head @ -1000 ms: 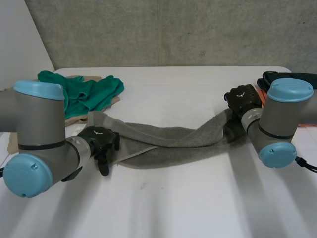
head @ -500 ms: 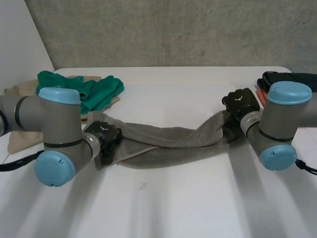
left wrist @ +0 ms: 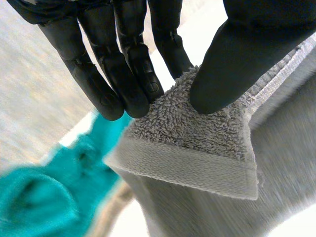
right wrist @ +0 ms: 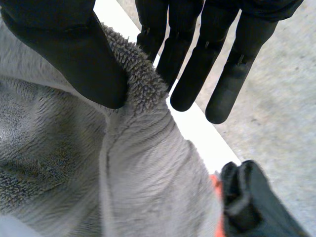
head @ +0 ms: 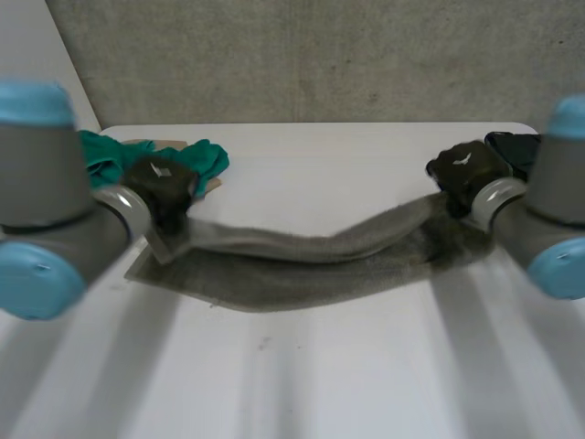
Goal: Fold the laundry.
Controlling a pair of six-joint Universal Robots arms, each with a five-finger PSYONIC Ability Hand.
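Towel: the grey towel (head: 302, 265) lies lengthwise across the counter (head: 320, 384). Its far edge is raised at both ends and sags in the middle.
Left robot hand: the left robot hand (head: 160, 183) is at the towel's left end. Thumb and fingers pinch the hemmed corner.
Right robot hand: the right robot hand (head: 466, 169) is at the towel's right end. Thumb and fingers pinch the edge.
Green cloth: the green cloth (head: 196, 157) is bunched just behind the towel's left end.
Black item: the black item (head: 510, 144) sits beyond the towel's right end.
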